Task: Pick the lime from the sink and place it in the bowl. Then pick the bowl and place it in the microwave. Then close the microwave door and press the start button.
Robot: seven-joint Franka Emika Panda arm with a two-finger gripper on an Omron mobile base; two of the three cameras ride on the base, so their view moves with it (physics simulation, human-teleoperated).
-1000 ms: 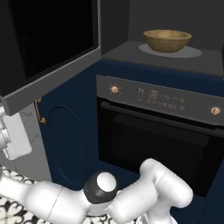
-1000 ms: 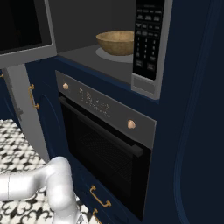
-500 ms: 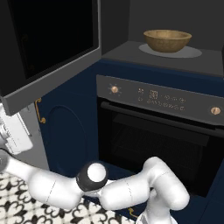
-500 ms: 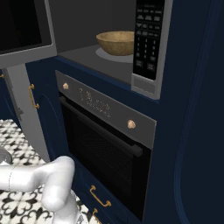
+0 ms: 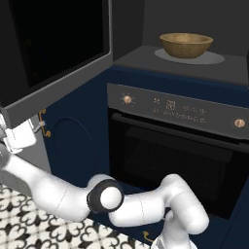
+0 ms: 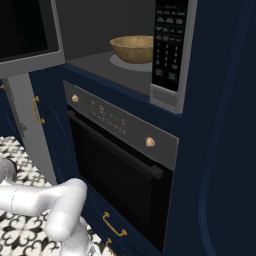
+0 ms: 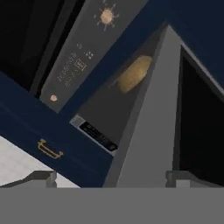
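The bowl (image 5: pixel 186 44) sits inside the microwave (image 6: pixel 172 55), whose door (image 5: pixel 53 58) hangs open. The gripper (image 7: pixel 109 177) is low beneath the door's edge, jaws spread wide, holding nothing, well apart from the bowl.

No words or numbers can be read anywhere. The oven's control strip (image 5: pixel 182 109) carries small pale marks and a display, and the microwave's keypad (image 6: pixel 167 47) shows rows of buttons, all too blurred to make out.

Bowl (image 6: pixel 133 48) inside open microwave (image 6: pixel 170 55)
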